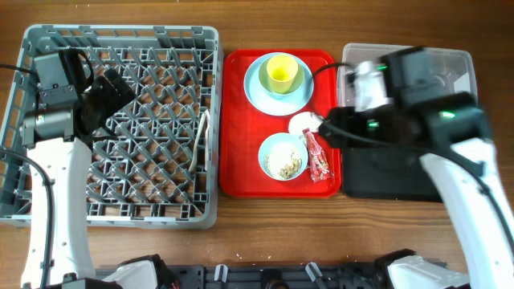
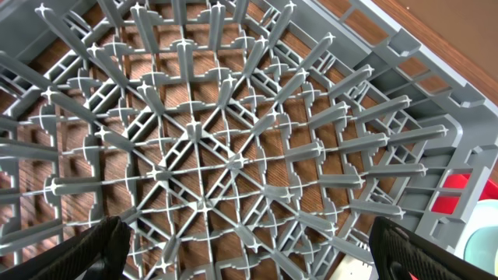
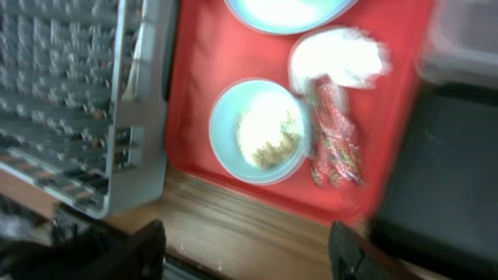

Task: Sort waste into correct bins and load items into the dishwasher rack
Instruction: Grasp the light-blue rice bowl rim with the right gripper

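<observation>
The grey dishwasher rack stands at the left, and a white plastic utensil lies in it by its right wall. My left gripper hangs open and empty over the rack floor, with its jaws wide apart. The pale blue plate holds the yellow-green cup. The napkin, the red wrapper and the bowl of rice scraps lie below them. My right gripper is open and empty beside the napkin, above the bowl and the wrapper.
The plate, bowl and waste sit on a flat red tray. The clear tub is at the back right, with the black tray in front of it. Bare wooden table runs along the front edge.
</observation>
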